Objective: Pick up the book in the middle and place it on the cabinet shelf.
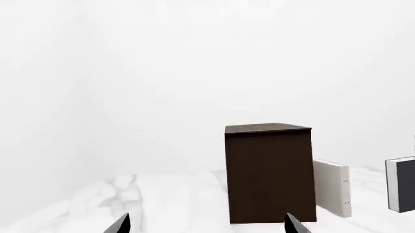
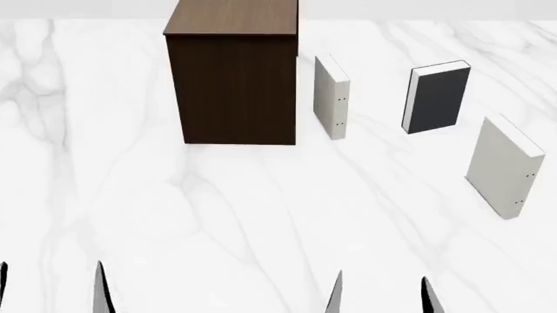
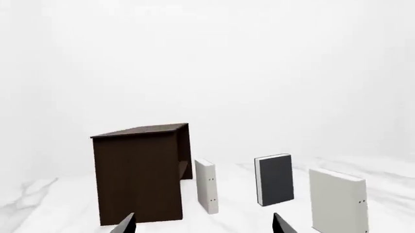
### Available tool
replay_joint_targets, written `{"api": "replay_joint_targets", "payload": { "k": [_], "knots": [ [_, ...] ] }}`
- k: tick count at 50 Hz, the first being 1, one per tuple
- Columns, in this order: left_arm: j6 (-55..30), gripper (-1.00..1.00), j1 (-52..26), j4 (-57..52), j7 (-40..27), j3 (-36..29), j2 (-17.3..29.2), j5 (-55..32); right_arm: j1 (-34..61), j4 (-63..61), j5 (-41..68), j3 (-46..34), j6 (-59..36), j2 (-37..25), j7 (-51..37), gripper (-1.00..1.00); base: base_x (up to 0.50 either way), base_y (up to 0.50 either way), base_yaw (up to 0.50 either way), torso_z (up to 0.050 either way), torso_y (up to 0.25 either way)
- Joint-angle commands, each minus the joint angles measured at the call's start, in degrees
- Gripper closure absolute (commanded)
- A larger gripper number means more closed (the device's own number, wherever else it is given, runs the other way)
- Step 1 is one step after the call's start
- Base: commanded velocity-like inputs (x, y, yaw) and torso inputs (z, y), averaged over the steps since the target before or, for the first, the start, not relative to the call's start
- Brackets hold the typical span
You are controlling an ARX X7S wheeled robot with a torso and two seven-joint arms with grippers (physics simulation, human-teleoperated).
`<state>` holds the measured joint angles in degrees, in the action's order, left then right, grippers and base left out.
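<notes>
— Three books stand upright on the white marble desk, all well apart from both hands. Which one sits in the middle?

— The dark one. The book has a charcoal cover and white page edges, and it stands between two off-white books, set a little farther back than either. The nearer off-white book is to its right in the head view; the other off-white book stands just beside the cabinet shelf.

— And the cabinet?

— Dark brown wood grain with a lighter flat top, on the desk at the far left of the row, much larger than any book. The right wrist view shows the same line-up: cabinet shelf, pale book, the book, pale book.

— What about the hands?

— Both sit low at the near edge of the head view, only their dark fingertips showing. The left hand has its fingers spread apart and holds nothing. The right hand is likewise spread, with nothing between its fingers. In the left wrist view the book appears only partly, at the frame's edge.
</notes>
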<state>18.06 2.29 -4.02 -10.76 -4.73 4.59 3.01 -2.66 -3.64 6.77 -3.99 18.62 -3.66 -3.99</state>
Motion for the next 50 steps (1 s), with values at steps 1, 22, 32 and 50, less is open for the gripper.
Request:
{"api": "replay_joint_targets", "payload": {
  "k": [1, 22, 32, 50],
  "knots": [
    [24.54, -1.00, 2.80, -4.77, -7.68, 2.61, -0.22, 9.29, -3.33, -5.18, -0.38, 1.28, 24.66, 0.94, 1.19, -1.00, 0.00, 0.00, 0.00, 0.000, 0.000],
    [26.38, -1.00, 3.26, -5.79, -10.77, 1.44, 1.42, 10.07, -3.39, -4.66, -0.91, -1.46, 27.16, -1.64, -0.19, -1.00, 0.29, 0.00, 0.00, 0.000, 0.000],
    [26.01, -1.00, 3.13, -5.70, -11.54, 0.75, 2.08, 10.13, -3.11, -4.82, -1.07, -2.03, 26.65, -2.29, -1.11, -1.00, 0.50, 0.00, 0.00, 0.000, 0.000],
    [25.32, -1.00, 3.11, -5.61, -12.51, -0.58, 3.14, 9.97, -3.07, -4.80, -0.72, -3.19, 26.05, -3.39, -2.27, -1.00, 0.50, 0.00, 0.00, 0.000, 0.000]
  ]
}}
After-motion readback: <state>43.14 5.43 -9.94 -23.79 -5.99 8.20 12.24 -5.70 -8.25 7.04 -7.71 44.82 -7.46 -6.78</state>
